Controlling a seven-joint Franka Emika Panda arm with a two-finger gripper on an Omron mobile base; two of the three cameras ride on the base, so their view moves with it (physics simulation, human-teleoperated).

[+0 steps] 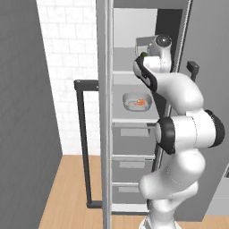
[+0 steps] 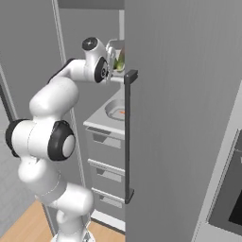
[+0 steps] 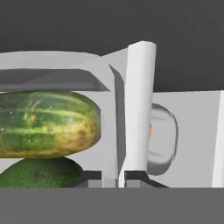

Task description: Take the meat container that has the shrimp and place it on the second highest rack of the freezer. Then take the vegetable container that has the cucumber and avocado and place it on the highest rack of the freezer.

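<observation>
The freezer (image 1: 134,27) stands open. My gripper (image 3: 118,179) is shut on the side wall of the vegetable container (image 3: 138,109), which holds the cucumber (image 3: 43,122) above the avocado (image 3: 39,173). I hold this tub (image 1: 142,44) at the level of the highest rack (image 1: 123,71), partly hidden behind my hand; in the right base view the tub (image 2: 116,49) shows at the door edge. The meat container (image 1: 137,103) with the shrimp (image 1: 140,103) lies on the second shelf (image 1: 129,120), and the tray (image 3: 162,135) shows to the right of the tub in the hand view.
The freezer door (image 1: 105,112) hangs open to the left with its black bar handle (image 1: 82,134). A closed grey door (image 2: 179,118) with a black handle (image 2: 127,132) flanks the opening on the right. Grey drawers (image 1: 132,165) sit under the shelves.
</observation>
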